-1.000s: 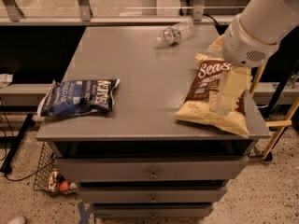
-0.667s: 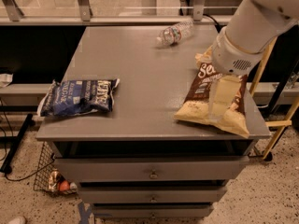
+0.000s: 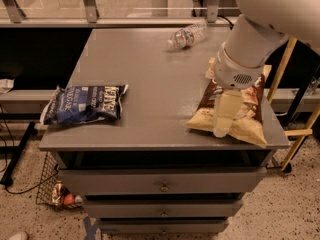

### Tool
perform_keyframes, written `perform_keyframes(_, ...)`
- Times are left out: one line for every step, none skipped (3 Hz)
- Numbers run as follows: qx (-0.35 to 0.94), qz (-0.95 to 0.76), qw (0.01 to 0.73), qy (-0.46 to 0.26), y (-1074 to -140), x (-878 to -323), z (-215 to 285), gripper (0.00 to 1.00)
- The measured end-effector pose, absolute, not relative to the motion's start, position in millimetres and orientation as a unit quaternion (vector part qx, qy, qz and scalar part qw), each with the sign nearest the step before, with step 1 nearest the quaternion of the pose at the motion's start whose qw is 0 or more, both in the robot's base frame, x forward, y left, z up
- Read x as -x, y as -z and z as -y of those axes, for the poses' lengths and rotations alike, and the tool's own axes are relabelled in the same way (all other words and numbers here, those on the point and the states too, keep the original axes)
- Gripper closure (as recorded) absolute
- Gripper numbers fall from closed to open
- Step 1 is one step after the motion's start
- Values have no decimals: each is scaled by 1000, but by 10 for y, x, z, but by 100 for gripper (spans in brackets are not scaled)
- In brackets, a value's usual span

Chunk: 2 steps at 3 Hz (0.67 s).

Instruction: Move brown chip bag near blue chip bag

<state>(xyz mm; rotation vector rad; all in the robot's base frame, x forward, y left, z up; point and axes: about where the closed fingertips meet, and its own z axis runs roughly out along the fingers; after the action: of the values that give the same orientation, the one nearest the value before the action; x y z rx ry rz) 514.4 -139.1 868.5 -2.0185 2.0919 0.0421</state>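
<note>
The brown chip bag [image 3: 250, 115] lies flat at the front right of the grey table top [image 3: 145, 69], tan with a dark brown centre panel. My gripper [image 3: 223, 124] hangs from the white arm at the upper right, directly over the bag's middle, its tip down at the bag's front edge; it hides the bag's middle. The blue chip bag [image 3: 85, 104] lies flat near the front left edge of the table, far to the left of my gripper.
A clear plastic bottle [image 3: 187, 35] lies on its side at the back of the table. Drawers [image 3: 162, 186] sit under the table top. A yellow frame [image 3: 287, 64] stands to the right, and a wire basket [image 3: 52, 189] sits on the floor at the lower left.
My arm has shifted left and come down over the brown bag. Neither bag nor the bottle has moved.
</note>
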Motion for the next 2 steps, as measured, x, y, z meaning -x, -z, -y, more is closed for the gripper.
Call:
perform_keyframes(681, -724, 110, -18, -8578, -5228, 1429, 20)
perform_keyframes(674, -732, 103, -23, -8484, -5271, 1468, 43)
